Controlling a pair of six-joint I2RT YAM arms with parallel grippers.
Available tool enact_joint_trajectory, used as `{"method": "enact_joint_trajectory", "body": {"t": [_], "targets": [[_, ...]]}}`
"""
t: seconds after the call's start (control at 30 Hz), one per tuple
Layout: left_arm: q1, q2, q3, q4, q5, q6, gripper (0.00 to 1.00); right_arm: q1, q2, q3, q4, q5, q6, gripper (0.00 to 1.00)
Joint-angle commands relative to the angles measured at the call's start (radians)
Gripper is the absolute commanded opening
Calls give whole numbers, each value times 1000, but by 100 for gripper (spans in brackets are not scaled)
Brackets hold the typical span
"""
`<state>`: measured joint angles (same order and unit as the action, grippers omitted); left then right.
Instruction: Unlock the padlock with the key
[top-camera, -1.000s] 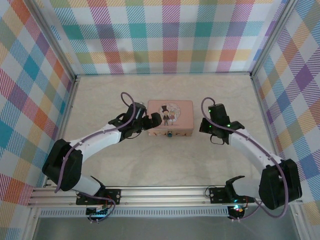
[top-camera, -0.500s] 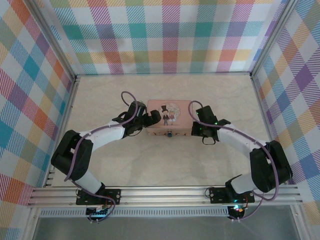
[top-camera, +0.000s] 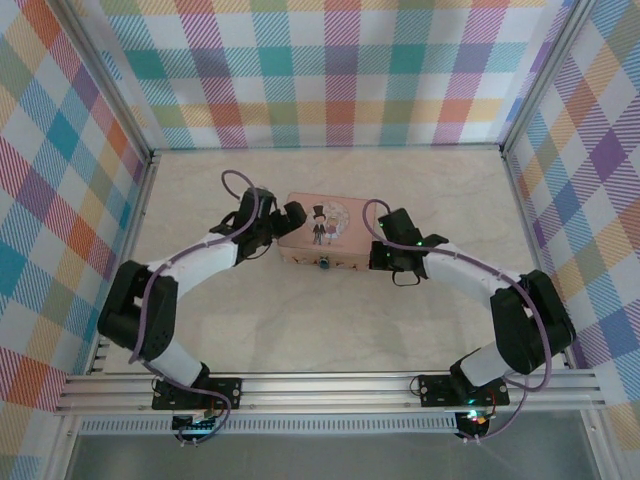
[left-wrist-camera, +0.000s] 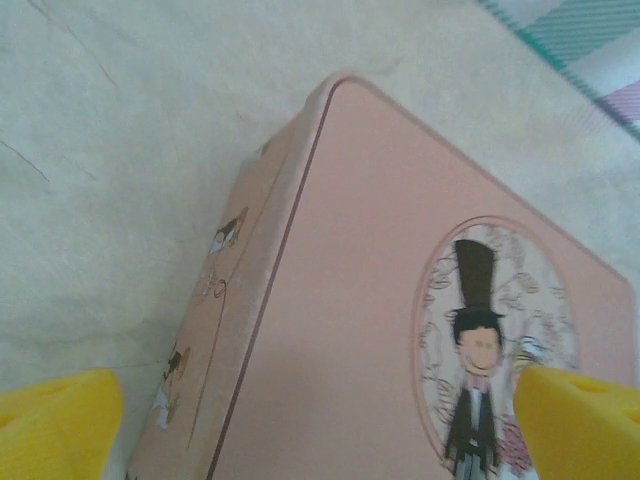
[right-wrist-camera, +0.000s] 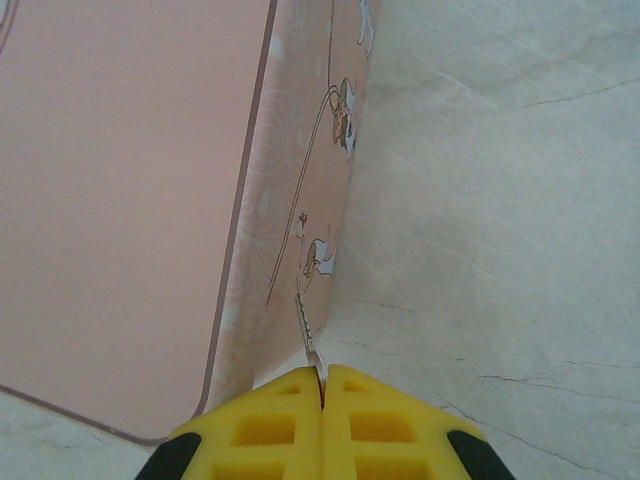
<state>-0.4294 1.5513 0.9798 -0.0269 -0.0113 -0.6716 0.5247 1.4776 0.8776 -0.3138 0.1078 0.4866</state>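
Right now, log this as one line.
left gripper: open, at pink rectangular tin | right gripper: shut on silver key | tiny blue-teal padlock: tin's near side

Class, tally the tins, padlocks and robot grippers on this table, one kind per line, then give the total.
pink tin: 1
padlock: 1
grippers: 2, the left gripper and the right gripper
total: 4

Overhead view. A bench (top-camera: 300, 330) with a cream, faintly veined, marble-like surface occupies the centre of the frame. Multicoloured plaid panels enclose it on three sides: the back wall (top-camera: 330, 70) at the top, the left wall (top-camera: 50, 200) and the right wall (top-camera: 590, 200). Silver metal struts (top-camera: 105, 80) run along the upper corners. A slotted aluminium rail (top-camera: 330, 385) crosses the lower frame. Lighting is even and the shadows are soft.
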Motion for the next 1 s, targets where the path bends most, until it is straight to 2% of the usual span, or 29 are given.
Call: {"method": "enact_joint_trajectory", "body": {"t": [0.0,0.13,0.2,0.33,0.47,0.6,0.73,0.97], "targets": [[8,-124,-46,-24,5,38,100,-32,-74,43,-40,18,-31,0],[0,-225,-136,-6,75,32,100,-77,-100,105,-74,57,-106,0],[-12,-274,-196,29,120,34,100,-116,-70,164,-87,30,-134,0],[-63,-326,-292,103,175,46,100,-165,47,307,-102,-32,-178,0],[-145,-320,-389,243,143,51,100,-180,212,488,-119,-76,-223,0],[-199,-266,-483,458,121,47,100,-185,395,693,-168,-106,-254,0],[-247,-172,-453,498,117,111,100,-184,527,831,-191,-133,-260,0],[-298,6,-425,685,112,215,100,-182,672,991,-251,-149,-285,0]]}}
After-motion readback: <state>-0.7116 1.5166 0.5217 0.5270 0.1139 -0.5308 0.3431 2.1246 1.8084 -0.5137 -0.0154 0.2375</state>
